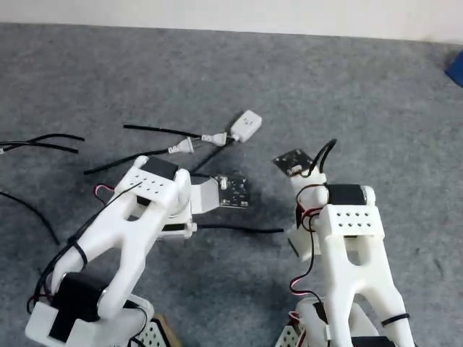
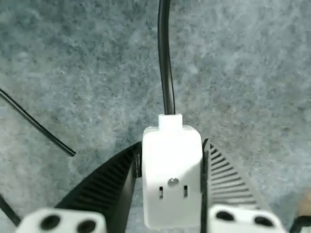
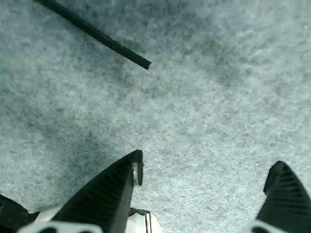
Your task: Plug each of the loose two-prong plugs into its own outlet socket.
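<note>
Surveying the high view: spotting a white socket block (image 1: 248, 125) at about twelve o'clock on the carpet (image 1: 376, 108), touching or nearly touching a white plug (image 1: 215, 136), and, just beside that toward nine o'clock, a second plug (image 1: 182, 147) on a black lead (image 1: 130, 160); failing to make out any seating of either. Noting the left arm (image 1: 145, 210) at eight o'clock, the right arm (image 1: 351, 231) at five o'clock, and a black cord (image 1: 242, 229) crossing between them near the centre.

Turning to the left wrist view: releasing an outlet socket (image 2: 171, 179) by its flanks with the left gripper (image 2: 171, 145), about half open and still opening around it, slotted face toward the camera, black cord running away over the carpet.

Turning to the right wrist view: gaping wide with the right gripper (image 3: 209, 165), holding nothing, hovering above bare carpet near a cord end (image 3: 145, 63).

Judging the step as releasing the socket; needing next, probably, a loose plug fetched by the free gripper, pinched behind the prongs and lined up with the slots.
</note>
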{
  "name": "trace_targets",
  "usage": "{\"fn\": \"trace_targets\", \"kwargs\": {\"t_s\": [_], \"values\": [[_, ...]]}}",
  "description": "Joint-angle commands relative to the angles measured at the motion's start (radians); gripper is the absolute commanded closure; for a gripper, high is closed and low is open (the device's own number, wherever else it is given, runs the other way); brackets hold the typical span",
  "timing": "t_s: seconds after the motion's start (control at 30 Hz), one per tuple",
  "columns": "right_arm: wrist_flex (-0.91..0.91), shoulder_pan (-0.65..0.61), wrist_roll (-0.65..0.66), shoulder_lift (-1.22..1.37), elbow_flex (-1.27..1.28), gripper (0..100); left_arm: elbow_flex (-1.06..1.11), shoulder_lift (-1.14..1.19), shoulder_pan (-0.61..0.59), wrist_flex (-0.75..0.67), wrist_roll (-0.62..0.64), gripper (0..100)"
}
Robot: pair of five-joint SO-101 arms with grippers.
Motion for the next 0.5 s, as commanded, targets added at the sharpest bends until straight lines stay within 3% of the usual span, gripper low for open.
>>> {"fn": "trace_targets", "kwargs": {"t_s": [0.0,0.3,0.47], "values": [[-0.01,0.005,0.014,-0.004,-0.036,61.5,-0.028,0.005,-0.005,0.038,-0.009,80],[-0.002,-0.044,0.008,-0.01,-0.035,61.5,-0.041,-0.004,0.081,0.074,-0.005,78],[-0.002,-0.044,0.008,-0.013,-0.035,61.5,-0.2,0.007,-0.082,0.064,-0.002,78]]}}
